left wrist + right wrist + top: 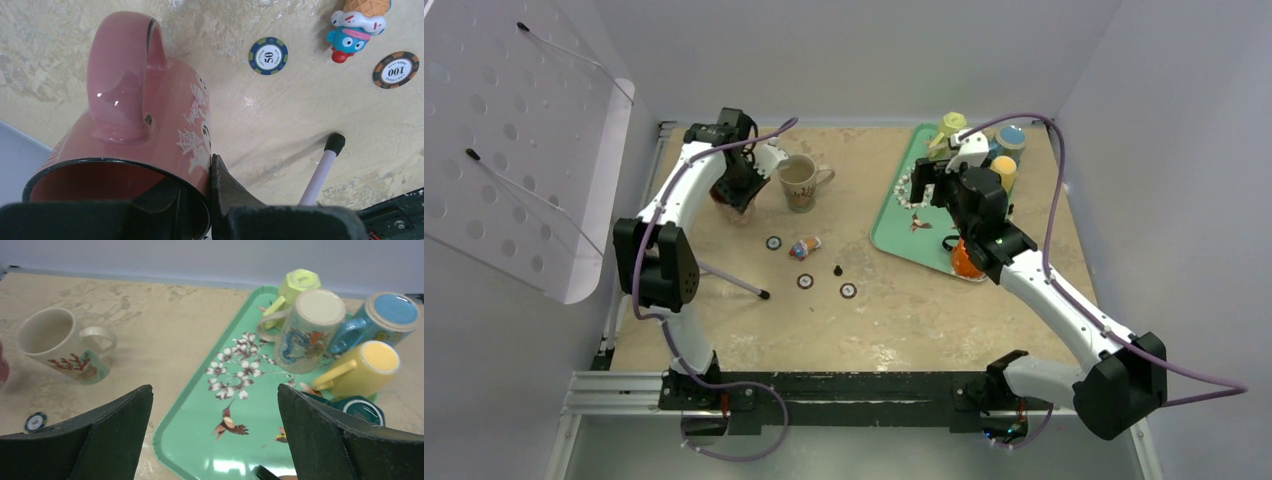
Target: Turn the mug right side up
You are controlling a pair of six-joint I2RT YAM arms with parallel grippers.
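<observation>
A blue poker chip [268, 55] is showing the number 50 on its white centre. An orange-and-black chip [395, 70] is showing 100, with a ring of small print around it staying too fine to read. White marks on the pink mug [197, 125] are possibly forming lettering, but nothing there is reading clearly

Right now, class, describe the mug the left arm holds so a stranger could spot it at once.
On the table, look away from the green tray toward the left arm. Beside the upright cream mug, its fingers pinch the rim of the pink mug, the only pink one, printed with white cobwebs.
</observation>
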